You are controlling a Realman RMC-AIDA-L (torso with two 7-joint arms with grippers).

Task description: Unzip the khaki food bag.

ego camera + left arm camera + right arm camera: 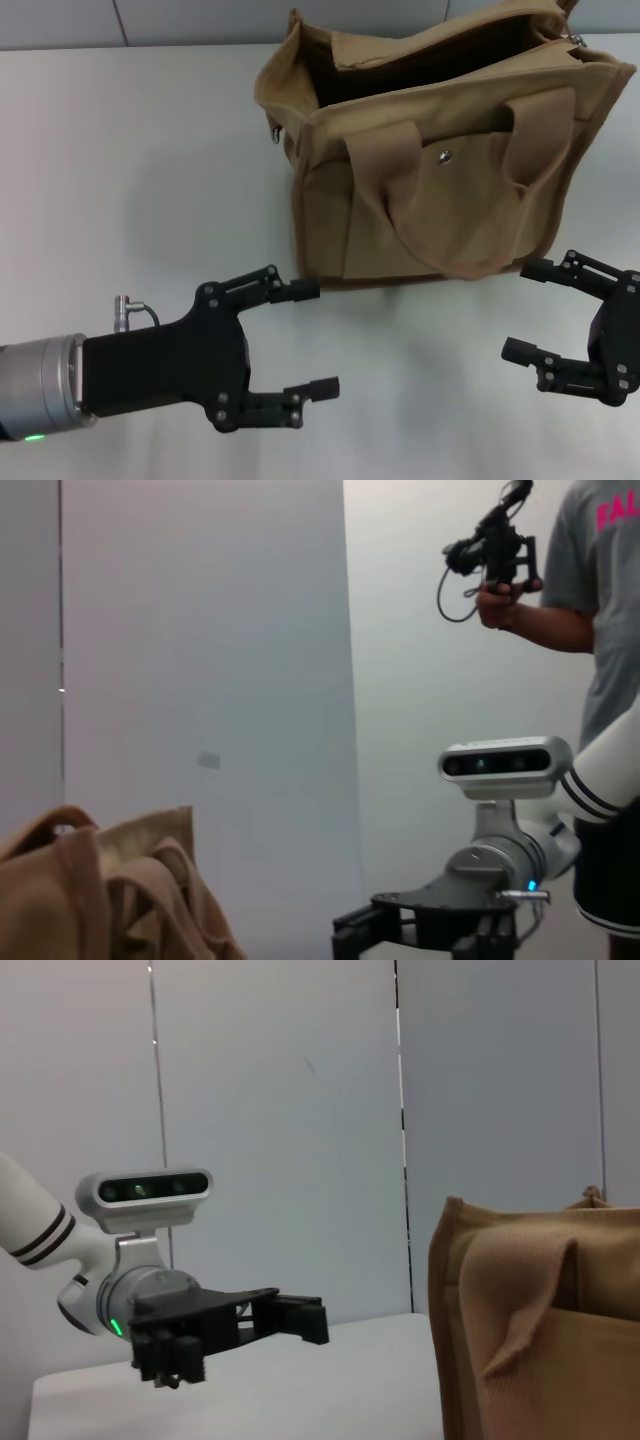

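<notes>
The bag [440, 160] stands on the table's [120, 160] far side, mouth gaping. Both grippers, left [312, 338] and right [518, 310], hover open and empty before it; the right is nearer.

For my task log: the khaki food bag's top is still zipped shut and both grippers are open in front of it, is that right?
Not quite: the head view shows the khaki food bag gaping open on top. The left gripper and right gripper are indeed open in front of it.
</notes>
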